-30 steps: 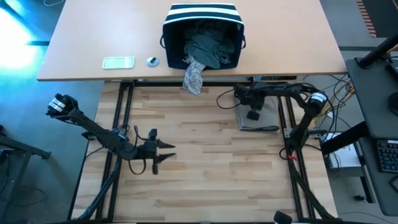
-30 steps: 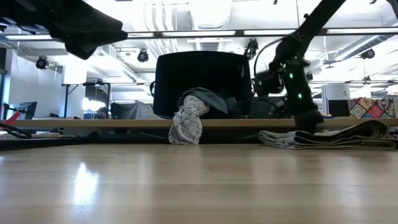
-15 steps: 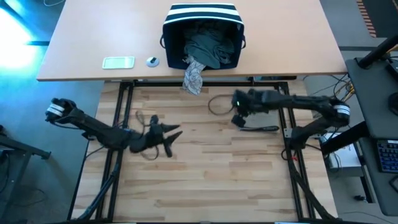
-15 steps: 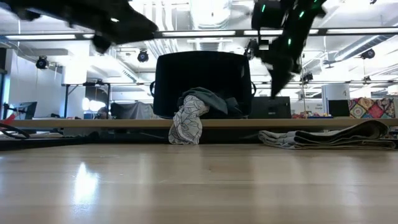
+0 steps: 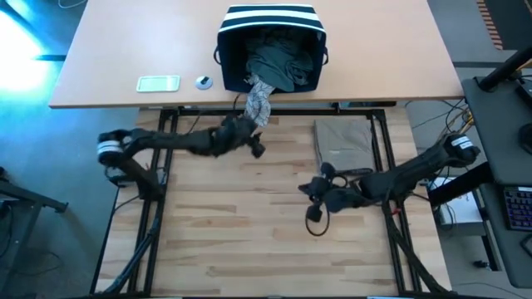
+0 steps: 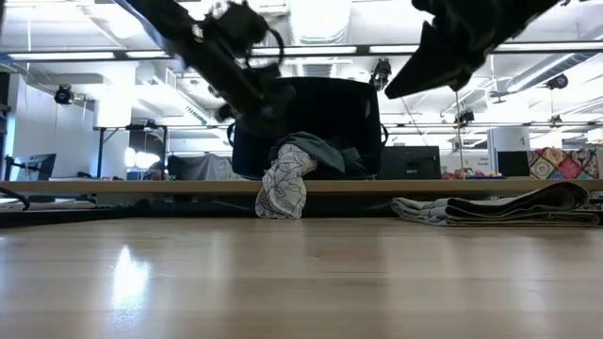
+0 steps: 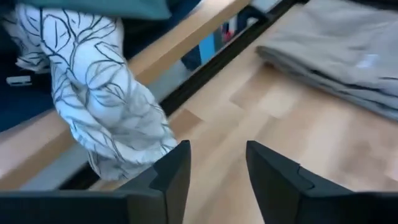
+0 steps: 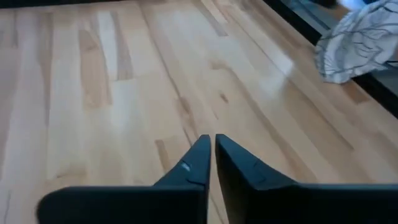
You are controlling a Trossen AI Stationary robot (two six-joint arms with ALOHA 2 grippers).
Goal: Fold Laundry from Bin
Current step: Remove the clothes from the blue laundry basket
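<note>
Left end effector (image 7: pixel 214 177) hangs with its 2 fingers parted and empty, just beside the grey-white patterned garment (image 5: pixel 258 104) that spills from the bin (image 5: pixel 270 20) over the counter (image 5: pixel 100 66) edge. Right end effector (image 8: pixel 211 163) is clenched on nothing above the wooden counter (image 5: pixel 249 224), near its middle. More laundry (image 5: pixel 283 62) fills the tipped bin; a tan garment (image 5: pixel 342 143) lies folded at the right.
</note>
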